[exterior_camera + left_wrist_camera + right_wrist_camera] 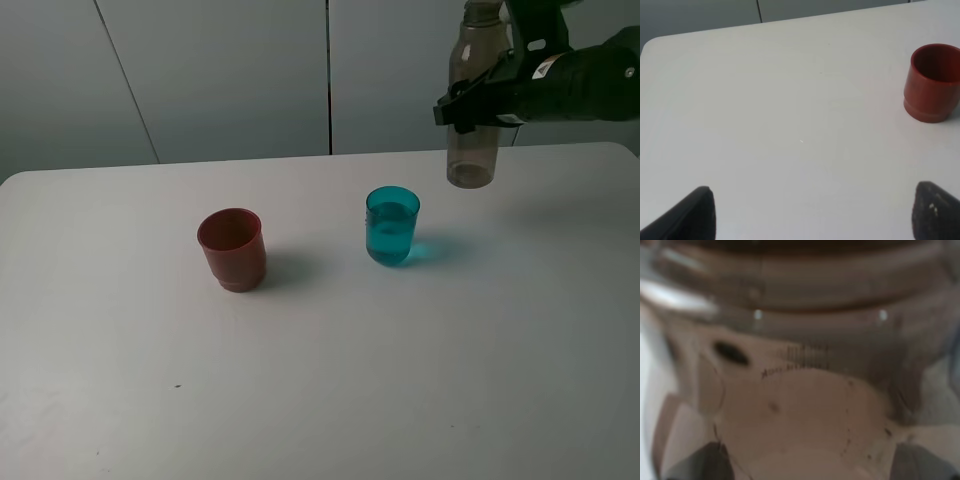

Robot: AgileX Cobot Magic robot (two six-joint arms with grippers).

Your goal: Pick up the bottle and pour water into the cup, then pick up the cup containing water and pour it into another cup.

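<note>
My right gripper [480, 103] is shut on the smoky grey-brown bottle [470, 120], gripping its middle and holding it upright in the air, behind and to the right of the cup. In the right wrist view the bottle [800, 340] fills the picture, blurred. The teal cup [392, 227] stands at mid-table with blue-tinted water in it. Another cup, the dull-red one [232, 249], stands to its left and appears empty; it also shows in the left wrist view [933, 82]. My left gripper [812, 215] is open over bare table, its black fingertips [690, 215] far apart, and is out of the exterior high view.
The white table [400, 380] carries only the two cups. Grey wall panels [230, 70] stand behind its far edge. A rounded table corner [650, 45] shows in the left wrist view.
</note>
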